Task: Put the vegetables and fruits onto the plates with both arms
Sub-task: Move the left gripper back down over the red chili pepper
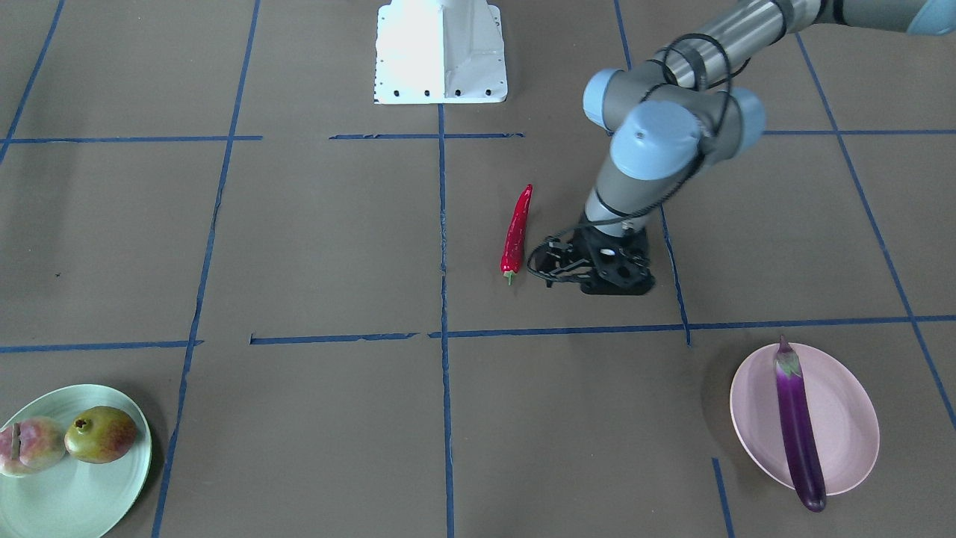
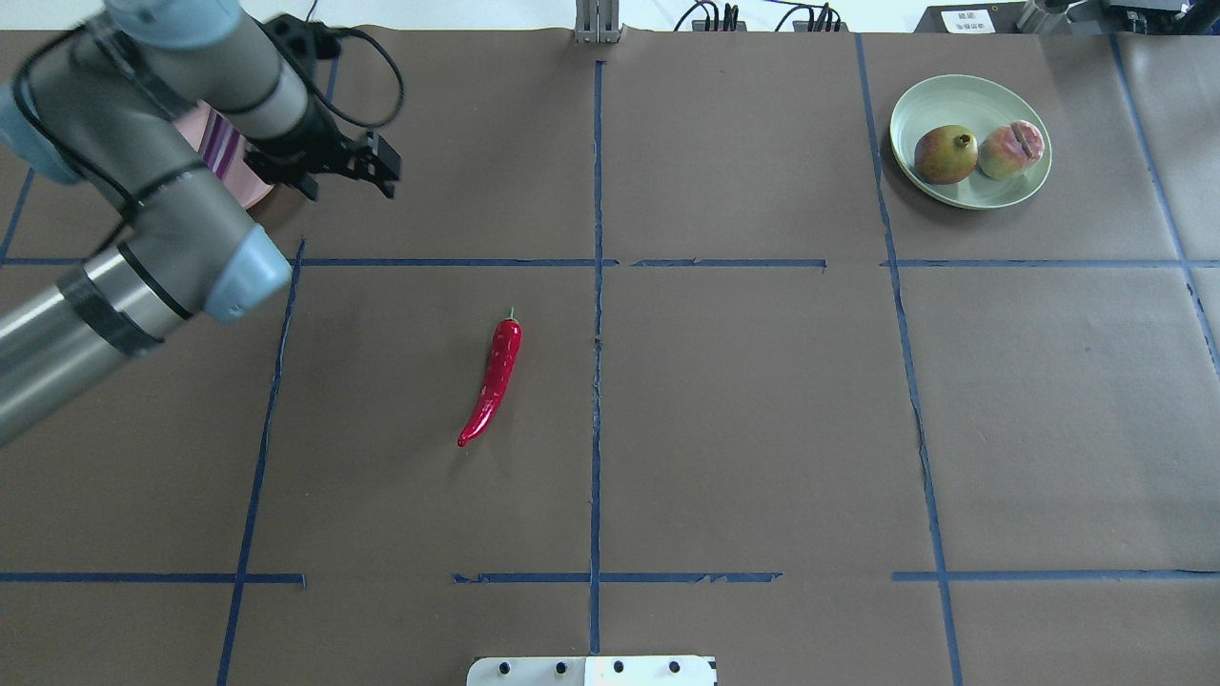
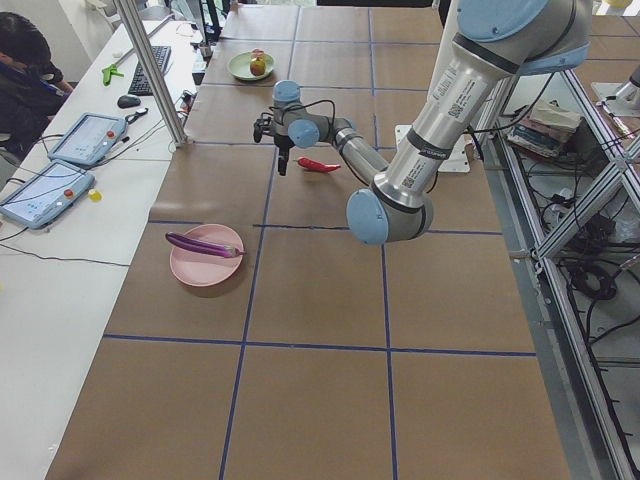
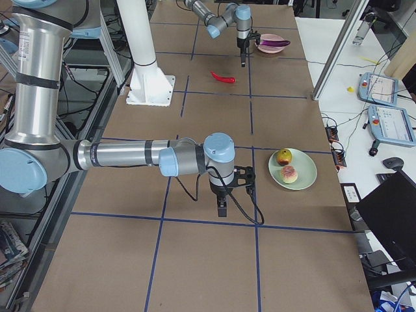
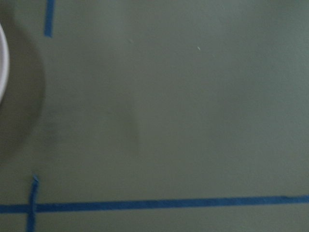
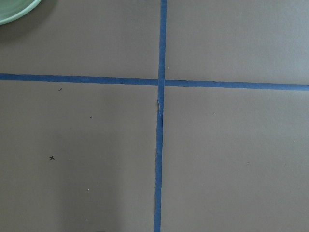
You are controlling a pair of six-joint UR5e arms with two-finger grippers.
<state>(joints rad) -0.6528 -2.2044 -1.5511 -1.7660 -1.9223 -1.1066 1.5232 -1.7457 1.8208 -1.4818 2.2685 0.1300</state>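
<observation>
The red chili pepper (image 1: 515, 232) lies bare on the table near the middle, also in the overhead view (image 2: 493, 376). The purple eggplant (image 1: 799, 426) lies across the pink plate (image 1: 844, 418). The peach (image 2: 1012, 150) and the pomegranate (image 2: 944, 154) sit side by side on the mint green plate (image 2: 970, 195). My left gripper (image 1: 541, 265) is open and empty, raised above the table between the pink plate and the chili, and also shows overhead (image 2: 389, 170). My right gripper (image 4: 221, 209) shows only in the exterior right view, pointing down beside the mint plate; I cannot tell its state.
Blue tape lines divide the brown table into squares. The white base block (image 1: 441, 52) stands at the robot's edge. The left arm covers most of the pink plate overhead. An operator and tablets (image 3: 75, 140) are beside the table.
</observation>
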